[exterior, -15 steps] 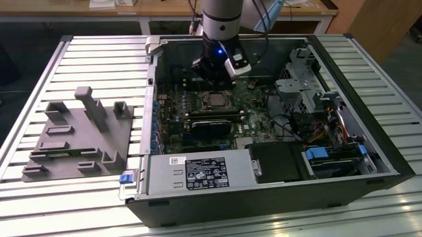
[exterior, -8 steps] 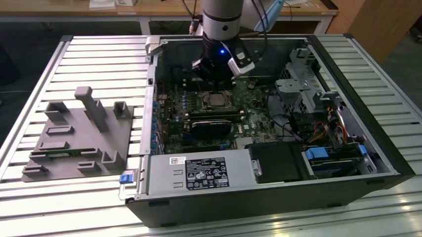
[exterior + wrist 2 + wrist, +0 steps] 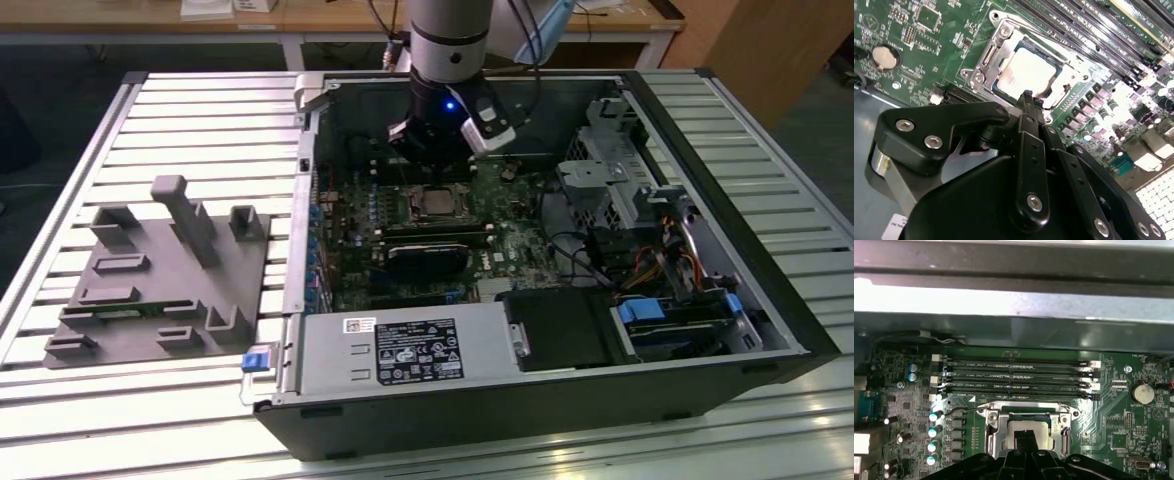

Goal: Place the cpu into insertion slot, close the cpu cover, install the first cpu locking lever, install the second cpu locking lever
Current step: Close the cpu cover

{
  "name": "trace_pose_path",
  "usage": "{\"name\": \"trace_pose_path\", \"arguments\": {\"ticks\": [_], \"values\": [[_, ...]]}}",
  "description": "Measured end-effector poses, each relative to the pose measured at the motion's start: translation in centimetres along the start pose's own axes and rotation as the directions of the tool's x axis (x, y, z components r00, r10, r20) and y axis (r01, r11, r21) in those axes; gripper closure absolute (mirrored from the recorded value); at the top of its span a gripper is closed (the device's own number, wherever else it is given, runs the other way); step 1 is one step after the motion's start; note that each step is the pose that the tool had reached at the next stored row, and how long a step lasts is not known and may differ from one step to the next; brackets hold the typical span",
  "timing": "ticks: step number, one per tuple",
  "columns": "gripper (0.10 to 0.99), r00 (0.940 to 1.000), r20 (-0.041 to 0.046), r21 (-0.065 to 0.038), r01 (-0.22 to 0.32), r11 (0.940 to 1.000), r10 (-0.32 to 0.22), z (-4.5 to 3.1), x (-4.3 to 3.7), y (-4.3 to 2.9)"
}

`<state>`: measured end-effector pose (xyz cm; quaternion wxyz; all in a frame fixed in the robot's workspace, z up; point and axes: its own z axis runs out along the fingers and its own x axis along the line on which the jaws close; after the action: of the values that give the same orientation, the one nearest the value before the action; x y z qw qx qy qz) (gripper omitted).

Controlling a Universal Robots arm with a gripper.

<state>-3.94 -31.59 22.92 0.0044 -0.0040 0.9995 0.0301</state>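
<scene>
The cpu [image 3: 1026, 70], a square chip with a dull silver top, lies flat in the insertion slot on the green motherboard [image 3: 929, 30]. A dark strip of the insertion slot [image 3: 1026, 416] shows beside the chip. The silver cpu cover [image 3: 985, 59] lies down around the chip, which shows through its window. A thin wire locking lever [image 3: 961, 410] runs along the socket's side toward the memory slots. My gripper [image 3: 1027, 95] is shut with nothing between its fingers, its tip right over the chip's edge. In the exterior view my gripper [image 3: 431, 168] hangs just above the cpu [image 3: 430, 203].
Several long black memory slots [image 3: 1014, 375] lie close beside the socket, with the case wall [image 3: 1014, 305] beyond. Capacitors [image 3: 934, 437] and a coin battery [image 3: 1140, 392] flank it. A black module [image 3: 427, 255] and a power supply [image 3: 400, 350] sit nearer. A grey fixture [image 3: 160, 270] rests outside the case.
</scene>
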Motion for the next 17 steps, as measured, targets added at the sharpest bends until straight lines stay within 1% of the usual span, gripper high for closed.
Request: {"name": "trace_pose_path", "arguments": {"ticks": [5, 9, 11, 13, 15, 17], "values": [[0.980, 0.9986, 0.0036, 0.000, -0.054, 0.9986, 0.054, 0.38, 0.00, -0.05], [0.980, 0.9972, 0.0053, 0.000, -0.075, 0.9972, 0.075, 0.87, 0.05, -0.24], [0.980, 0.9969, 0.0055, 0.001, -0.078, 0.9969, 0.078, 1.14, 0.25, -0.36], [0.980, 0.9968, 0.0055, 0.001, -0.079, 0.9968, 0.079, 1.34, 0.61, -0.44], [0.980, 0.9968, 0.0056, 0.001, -0.080, 0.9968, 0.080, 1.46, 1.01, -0.52], [0.980, 0.9968, 0.0057, 0.001, -0.080, 0.9968, 0.080, 1.55, 1.24, -0.62]]}}
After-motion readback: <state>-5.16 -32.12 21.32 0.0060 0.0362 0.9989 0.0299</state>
